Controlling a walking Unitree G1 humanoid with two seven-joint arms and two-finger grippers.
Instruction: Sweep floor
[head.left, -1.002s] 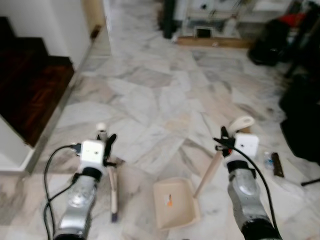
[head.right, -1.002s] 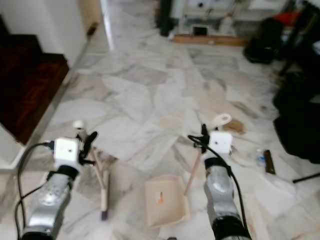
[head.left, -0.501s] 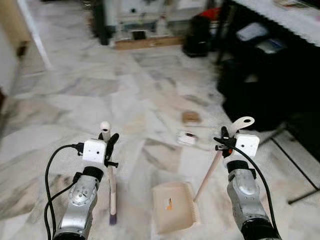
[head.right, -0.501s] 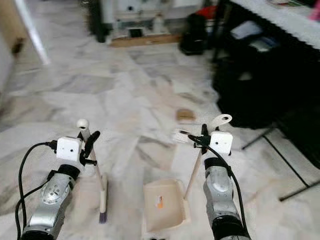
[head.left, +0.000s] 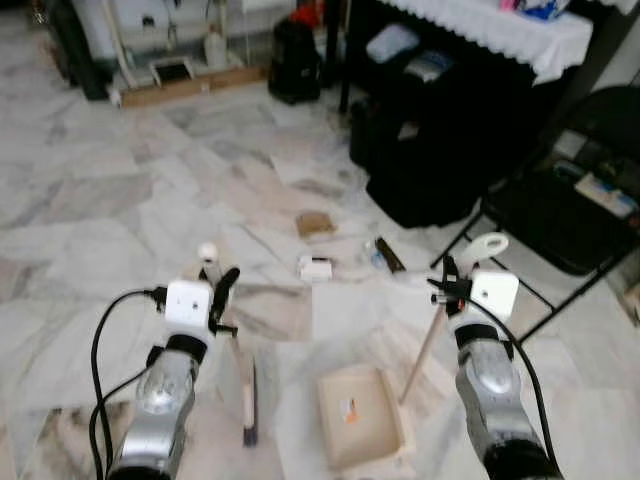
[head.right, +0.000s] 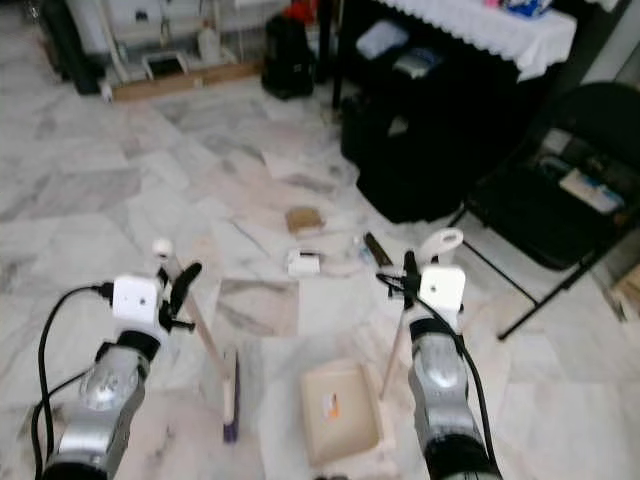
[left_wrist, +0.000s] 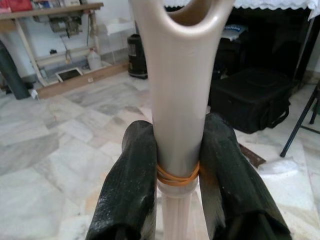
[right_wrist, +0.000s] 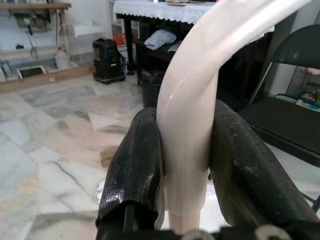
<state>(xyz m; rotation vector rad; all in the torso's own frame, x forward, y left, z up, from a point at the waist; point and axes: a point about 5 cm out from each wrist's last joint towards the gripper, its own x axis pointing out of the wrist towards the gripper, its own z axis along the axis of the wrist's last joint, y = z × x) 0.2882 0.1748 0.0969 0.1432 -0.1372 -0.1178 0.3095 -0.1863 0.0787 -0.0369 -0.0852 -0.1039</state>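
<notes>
Upper right of the frame: black table with white lace cloth (head.left: 500, 25), black folding chair (head.left: 560, 200) beside it. Centre: small brown cardboard scrap (head.left: 315, 223), white box (head.left: 316, 268), dark bar (head.left: 387, 254) on marble.

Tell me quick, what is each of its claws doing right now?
Left gripper: shut on the broom handle.
Right gripper: shut on the dustpan handle.

Both arms reach forward, left claw (head.left: 218, 285) and right claw (head.left: 447, 282) clamped (fingers level).
</notes>
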